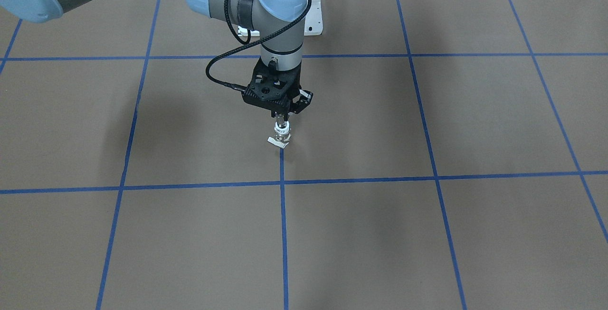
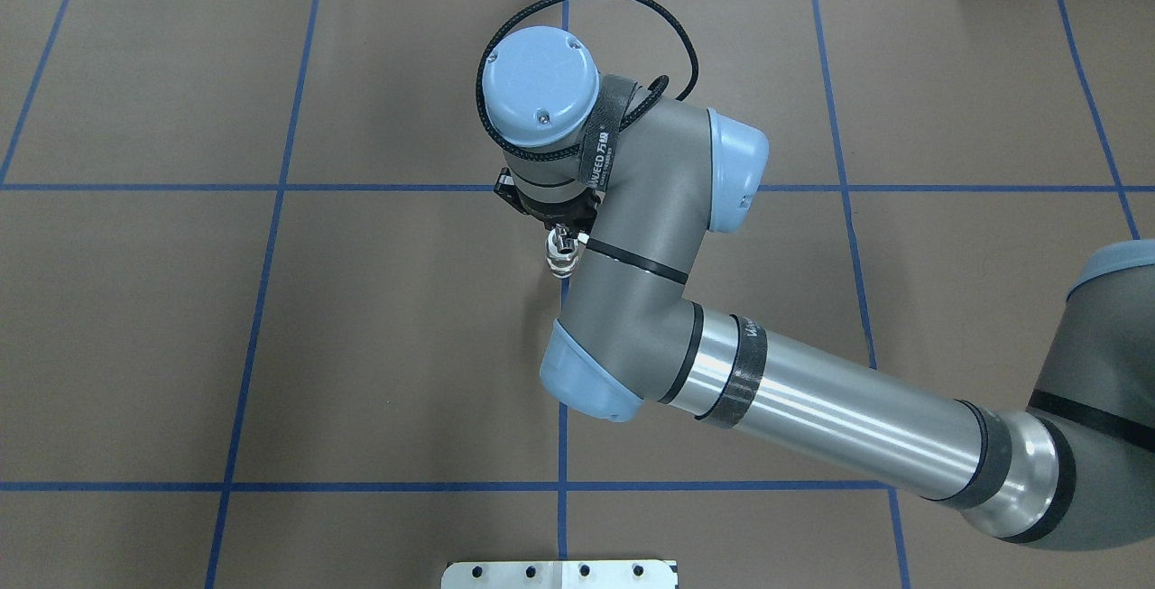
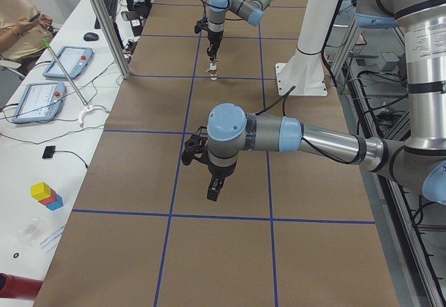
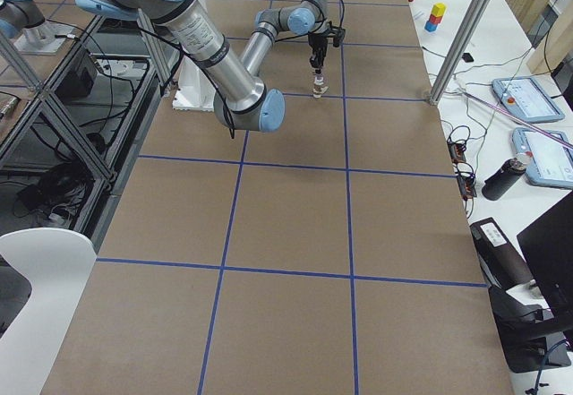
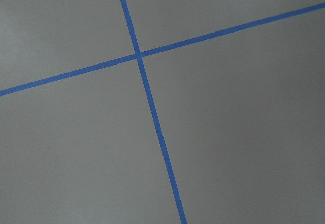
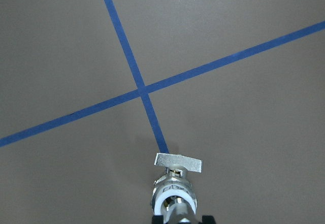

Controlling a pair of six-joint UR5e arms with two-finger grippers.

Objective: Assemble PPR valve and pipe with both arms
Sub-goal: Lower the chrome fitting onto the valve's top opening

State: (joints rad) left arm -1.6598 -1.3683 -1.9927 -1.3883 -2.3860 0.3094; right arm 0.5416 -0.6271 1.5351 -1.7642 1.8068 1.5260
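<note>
Brown paper covers the table (image 1: 427,234). Front view: right gripper (image 1: 282,122) clamped on the valve (image 1: 280,136), held upright at a blue tape line (image 1: 283,215). Right wrist view: its metal handle lowest. Left-side view: left gripper (image 3: 214,187) above the table; empty, whether open or closed cannot be determined.

Overhead + front cams share table (image 2: 135,345) centre.

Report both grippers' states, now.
Left gripper: empty; whether open or closed cannot be told, it shows only in the left side view.
Right gripper: closed, holding the valve.
</note>
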